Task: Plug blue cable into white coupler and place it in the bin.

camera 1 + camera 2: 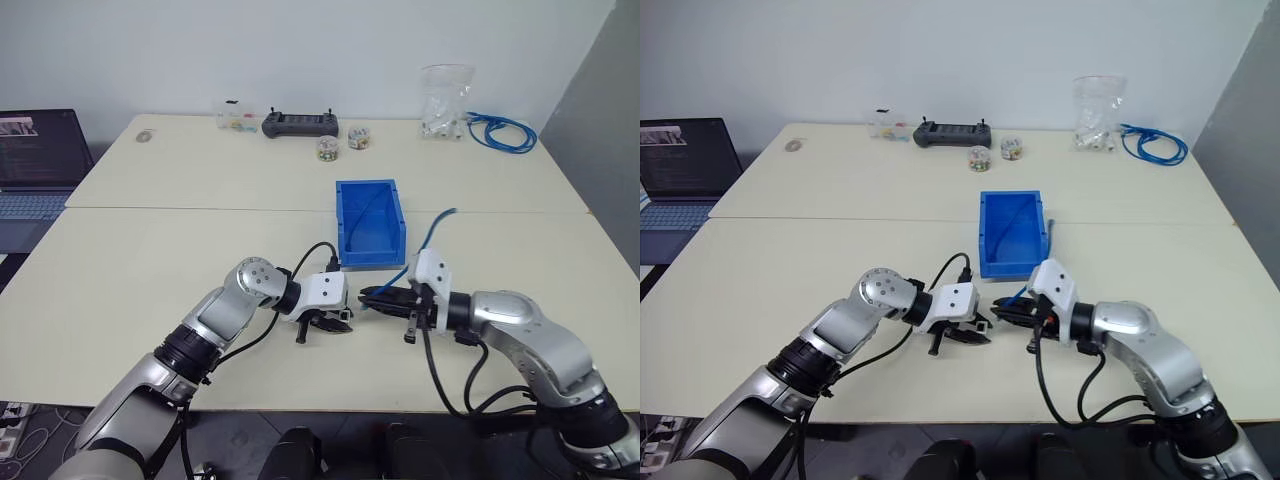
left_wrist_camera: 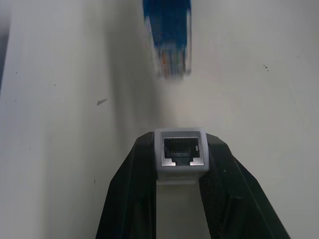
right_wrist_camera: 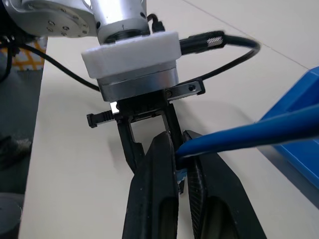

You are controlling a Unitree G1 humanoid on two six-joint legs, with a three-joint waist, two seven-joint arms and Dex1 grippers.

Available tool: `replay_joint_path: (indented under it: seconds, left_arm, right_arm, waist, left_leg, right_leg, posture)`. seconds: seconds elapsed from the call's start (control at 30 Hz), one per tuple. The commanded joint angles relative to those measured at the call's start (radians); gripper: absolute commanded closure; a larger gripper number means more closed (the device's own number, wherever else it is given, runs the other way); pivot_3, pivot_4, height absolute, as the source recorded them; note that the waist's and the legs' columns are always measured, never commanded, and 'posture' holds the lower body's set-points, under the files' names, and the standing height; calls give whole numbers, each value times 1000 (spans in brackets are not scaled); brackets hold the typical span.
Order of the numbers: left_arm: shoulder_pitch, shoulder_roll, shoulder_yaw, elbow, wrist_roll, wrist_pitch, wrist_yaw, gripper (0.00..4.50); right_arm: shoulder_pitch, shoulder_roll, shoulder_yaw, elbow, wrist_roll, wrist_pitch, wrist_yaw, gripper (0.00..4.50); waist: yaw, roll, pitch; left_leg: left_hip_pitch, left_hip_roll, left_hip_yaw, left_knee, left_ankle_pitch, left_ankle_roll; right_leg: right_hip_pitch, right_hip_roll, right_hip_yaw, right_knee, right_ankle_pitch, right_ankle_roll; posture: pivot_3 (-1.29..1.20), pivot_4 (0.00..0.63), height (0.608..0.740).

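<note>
Over the table (image 1: 150,250), left wrist view reveals white coupler (image 2: 180,152) socket.

**Two claws, one bin, one coupler on a crowded table**

One blue bin (image 1: 369,222) sits mid-table (image 1: 180,250). Nearer than the bin, two claws face each other: the left claw (image 1: 335,322) pinches one white coupler (image 2: 180,154), the right claw (image 1: 372,298) one blue cable (image 1: 430,232). Behind the bin lie one black controller (image 1: 300,125), two small round containers (image 1: 327,148), one clear bag (image 1: 445,100) and one coiled cable bundle (image 1: 500,130). One laptop (image 1: 35,165) stands far left of the bin.
</note>
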Motion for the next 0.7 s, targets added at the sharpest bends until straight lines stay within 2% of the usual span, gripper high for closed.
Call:
replay_joint_path:
  seconds: [0.03, 0.3, 0.7]
  left_arm:
    - [23, -16, -19, 21, 22, 54, -14, 3689]
    - [17, -34, 8, 17, 28, 108, -19, 3689]
    - [22, -35, 31, 36, 52, 129, 25, 3689]
  right_arm:
    - [-57, 34, 39, 13, -50, -5, -4, 4500]
    - [-91, 59, 79, 9, -100, 33, -9, 4500]
    - [-92, 41, 90, -1, -128, 61, 16, 4500]
  waist:
    - [0, 0, 0]
    - [0, 0, 0]
    - [-2, 1, -2]
  left_leg:
    - [0, 0, 0, 0, 0, 0]
    - [0, 0, -1, 0, 0, 0]
    - [1, 0, -1, 0, 0, 0]
  right_leg:
    - [0, 0, 0, 0, 0, 0]
    - [0, 0, -1, 0, 0, 0]
    - [0, 0, 0, 1, 0, 0]
  posture:
    - [0, 150, 740]
    - [0, 150, 740]
    - [0, 150, 740]
